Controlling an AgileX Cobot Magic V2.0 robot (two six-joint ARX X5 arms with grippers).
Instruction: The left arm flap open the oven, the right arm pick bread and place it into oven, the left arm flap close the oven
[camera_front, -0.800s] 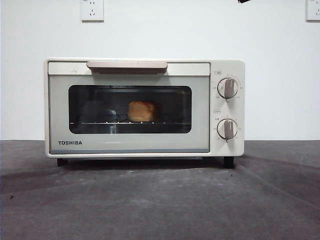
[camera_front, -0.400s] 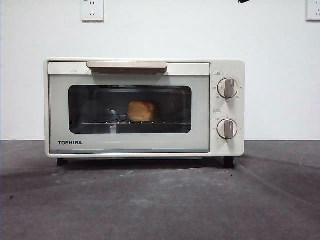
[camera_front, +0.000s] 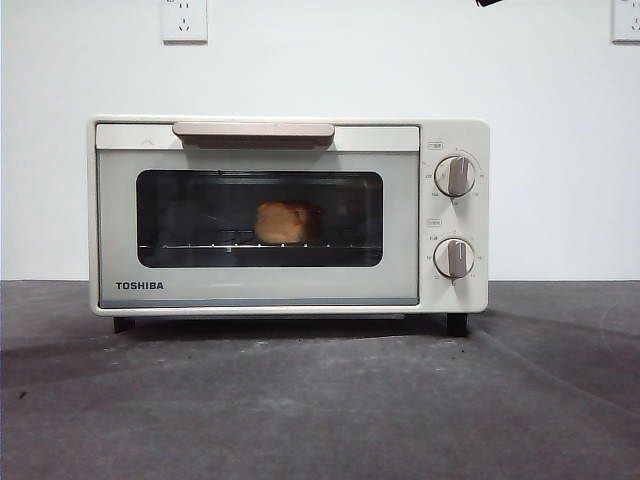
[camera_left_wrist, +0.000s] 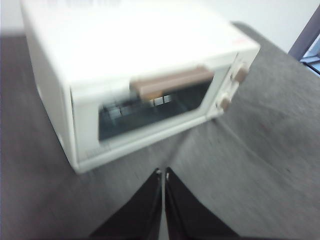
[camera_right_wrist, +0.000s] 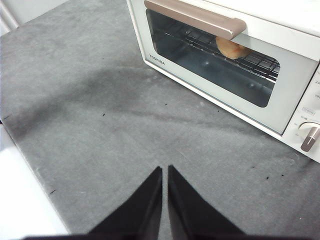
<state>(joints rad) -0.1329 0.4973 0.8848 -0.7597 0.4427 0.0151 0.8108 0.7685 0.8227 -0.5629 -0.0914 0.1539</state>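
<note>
The cream-white Toshiba oven stands on the grey table with its door shut and its beige bar handle at the top. The golden bread lies inside on the wire rack, seen through the dark glass; the right wrist view shows part of it behind the handle. My left gripper is shut and empty, above the table in front of the oven. My right gripper is shut and empty over the grey mat, away from the oven.
Two round knobs sit on the oven's right side. A black arm tip shows at the top edge of the front view. Wall sockets are on the white wall behind. The grey mat's edge lies near the right gripper.
The dark reflection in the left part of the oven window has faded. The oven and bread have not moved.
</note>
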